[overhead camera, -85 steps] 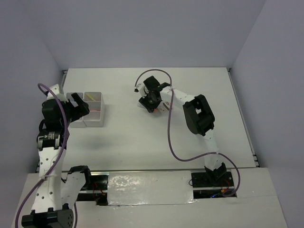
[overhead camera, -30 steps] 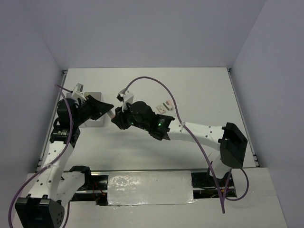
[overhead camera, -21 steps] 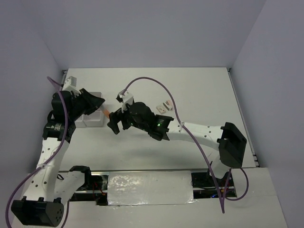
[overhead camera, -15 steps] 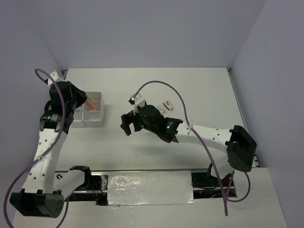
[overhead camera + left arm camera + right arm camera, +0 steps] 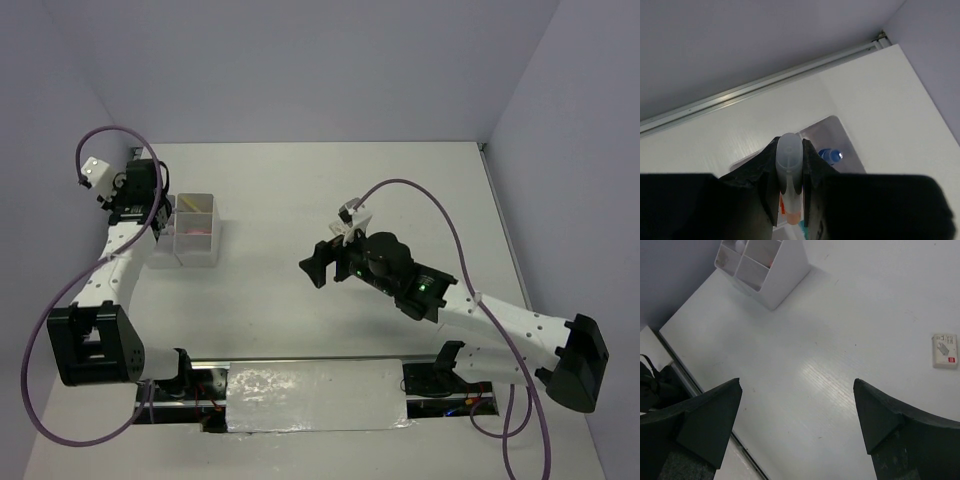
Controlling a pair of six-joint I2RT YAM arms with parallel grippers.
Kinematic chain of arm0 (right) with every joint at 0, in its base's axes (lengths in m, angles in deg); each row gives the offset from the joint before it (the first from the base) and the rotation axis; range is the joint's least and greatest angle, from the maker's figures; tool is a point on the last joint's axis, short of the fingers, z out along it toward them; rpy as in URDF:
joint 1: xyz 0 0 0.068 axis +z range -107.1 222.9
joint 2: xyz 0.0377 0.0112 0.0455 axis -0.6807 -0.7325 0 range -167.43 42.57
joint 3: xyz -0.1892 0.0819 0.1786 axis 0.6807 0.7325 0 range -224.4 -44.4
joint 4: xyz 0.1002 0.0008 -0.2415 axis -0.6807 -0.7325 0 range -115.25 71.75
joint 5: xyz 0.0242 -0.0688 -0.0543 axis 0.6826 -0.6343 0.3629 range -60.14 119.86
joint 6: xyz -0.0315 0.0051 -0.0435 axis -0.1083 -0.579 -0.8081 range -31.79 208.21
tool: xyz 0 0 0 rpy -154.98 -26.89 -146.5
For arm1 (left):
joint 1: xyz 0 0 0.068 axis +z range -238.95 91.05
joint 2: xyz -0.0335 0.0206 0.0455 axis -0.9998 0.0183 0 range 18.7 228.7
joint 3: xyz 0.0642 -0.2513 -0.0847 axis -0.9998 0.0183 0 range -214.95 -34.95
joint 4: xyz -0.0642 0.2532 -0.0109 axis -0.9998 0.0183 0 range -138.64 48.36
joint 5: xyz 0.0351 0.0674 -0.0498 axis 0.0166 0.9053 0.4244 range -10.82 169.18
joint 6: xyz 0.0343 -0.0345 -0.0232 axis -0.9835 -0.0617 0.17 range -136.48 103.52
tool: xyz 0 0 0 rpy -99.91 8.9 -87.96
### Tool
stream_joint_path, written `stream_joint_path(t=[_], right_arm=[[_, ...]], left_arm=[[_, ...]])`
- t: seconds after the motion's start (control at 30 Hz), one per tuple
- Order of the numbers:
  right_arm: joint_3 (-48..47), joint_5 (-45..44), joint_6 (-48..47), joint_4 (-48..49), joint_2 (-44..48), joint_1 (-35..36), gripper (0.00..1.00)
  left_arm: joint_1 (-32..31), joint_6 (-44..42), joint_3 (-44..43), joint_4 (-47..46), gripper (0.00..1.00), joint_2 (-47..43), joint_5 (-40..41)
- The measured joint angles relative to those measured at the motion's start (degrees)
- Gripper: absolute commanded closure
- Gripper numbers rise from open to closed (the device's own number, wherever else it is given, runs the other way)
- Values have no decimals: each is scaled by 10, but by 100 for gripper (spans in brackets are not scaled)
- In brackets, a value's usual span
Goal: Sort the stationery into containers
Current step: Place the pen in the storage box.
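Note:
My left gripper [image 5: 160,207] hangs over the back left corner of the white four-compartment organizer [image 5: 196,246]. In the left wrist view the left gripper [image 5: 790,150] is shut on an orange-tipped marker [image 5: 790,165] with a translucent cap, held pointing down above the organizer [image 5: 842,136]. A blue-capped bottle [image 5: 830,155] lies in one compartment. My right gripper [image 5: 313,267] hovers mid-table, open. In its own view the right gripper [image 5: 796,385] has nothing between its fingers and bare table below. The organizer [image 5: 783,278] lies far ahead of it, and a small white eraser [image 5: 944,350] lies to its right.
Grey walls enclose the white table on three sides. A metal rail [image 5: 765,85] runs along the table's left edge, close beside the organizer. The right arm's purple cable [image 5: 420,192] arcs above the middle of the table.
The right gripper opened and let go of the orange-tipped marker, then drew back to the right. The left gripper took the marker and carried it over the organizer.

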Motion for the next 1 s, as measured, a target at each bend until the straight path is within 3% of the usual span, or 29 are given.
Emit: stream_joint_path(t=[0.1, 0.27, 0.6, 0.7, 0.87, 0.9, 1.0], right_arm=[[10, 12, 0, -3, 28, -1, 0], [11, 35, 3, -3, 48, -3, 0], [11, 58, 5, -4, 52, -3, 0], [11, 62, 4, -4, 52, -4, 0], [11, 69, 2, -4, 52, -4, 0], [11, 70, 1, -5, 52, -4, 0], [11, 72, -1, -8, 52, -4, 0]], left_arm=[[0, -21, 24, -77, 100, 16, 10], [0, -50, 45, -160, 91, 48, 18], [8, -65, 59, -227, 84, 84, 41], [11, -64, 65, -230, 77, 89, 50], [15, -64, 66, -228, 51, 95, 63], [15, -64, 66, -228, 39, 95, 64], [15, -59, 67, -229, 21, 95, 68]])
